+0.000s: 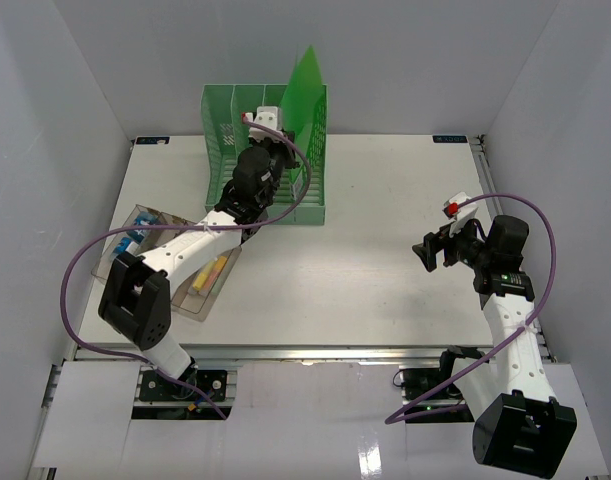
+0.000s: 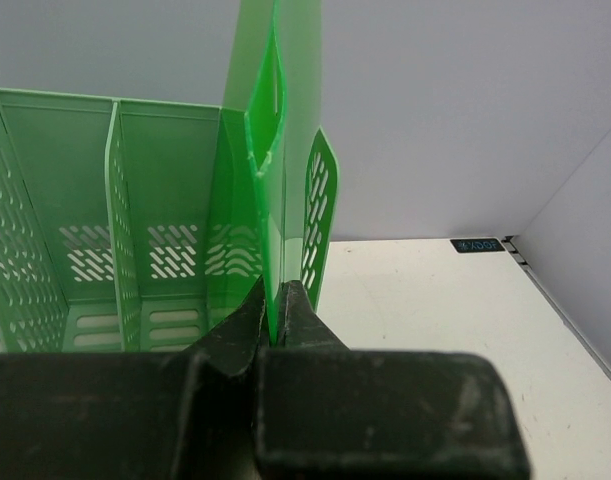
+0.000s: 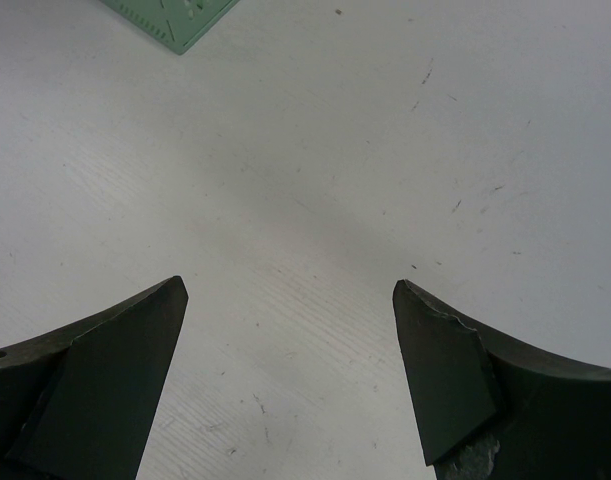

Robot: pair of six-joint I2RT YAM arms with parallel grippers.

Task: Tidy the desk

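Left gripper (image 2: 276, 302) pinched on folder (image 2: 264, 150) edge | folder upright at rack (image 2: 155, 170) right slot | guide it plumb, straight down between dividers | right gripper (image 3: 290, 320) spread, idle above desk (image 3: 405, 130)

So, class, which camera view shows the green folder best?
The left wrist view: the folder is close up, pinched upright in the left tool at the rightmost slot of the rack. The top view shows it small, poking above the rack. The right wrist view misses it entirely.
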